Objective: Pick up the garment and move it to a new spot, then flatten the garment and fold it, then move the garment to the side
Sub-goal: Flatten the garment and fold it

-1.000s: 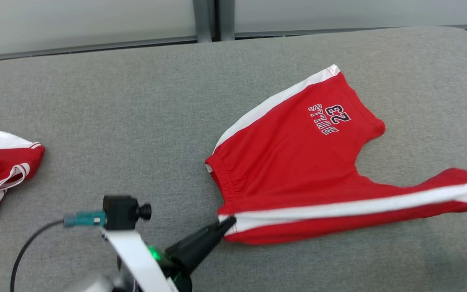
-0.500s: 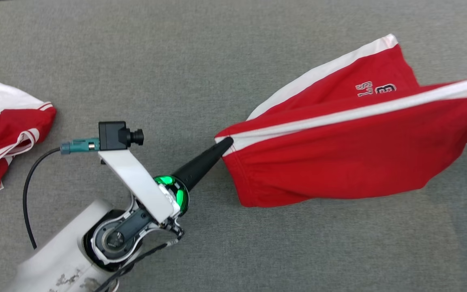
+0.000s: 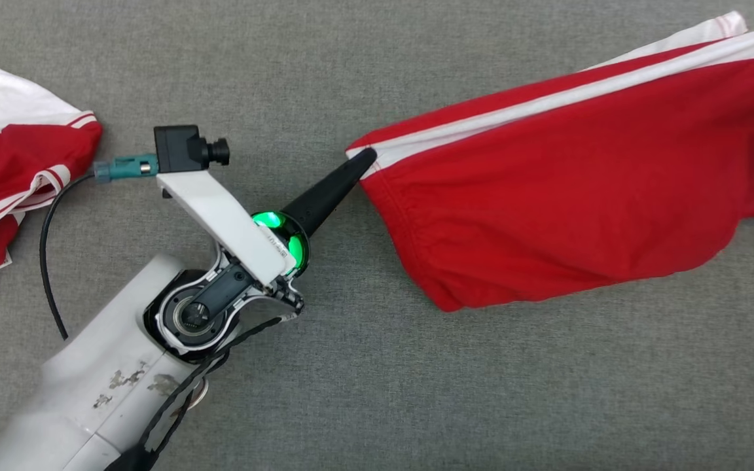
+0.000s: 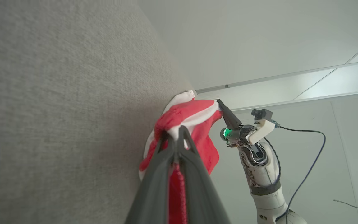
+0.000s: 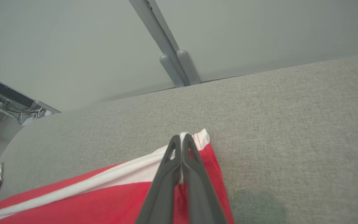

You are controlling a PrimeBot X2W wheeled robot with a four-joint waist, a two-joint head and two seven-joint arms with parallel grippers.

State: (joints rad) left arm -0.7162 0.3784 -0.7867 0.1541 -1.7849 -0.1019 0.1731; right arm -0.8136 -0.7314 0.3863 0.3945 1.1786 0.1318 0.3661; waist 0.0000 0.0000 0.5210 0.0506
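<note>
Left hand [image 3: 369,157], right hand [image 5: 182,137] clamp the garment [image 3: 580,196] at its edge (taut) over open table [image 3: 416,392].

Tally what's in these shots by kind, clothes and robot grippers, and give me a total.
Red and white garments: 2, the red shorts stretched between the grippers and a crumpled garment lying at the left.
Grippers: 2, the left gripper and the right gripper, each shut on an end of the shorts.
Total: 4

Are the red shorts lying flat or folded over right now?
Folded over: shorts held doubled between left gripper and right gripper, one striped leg over the other.
</note>
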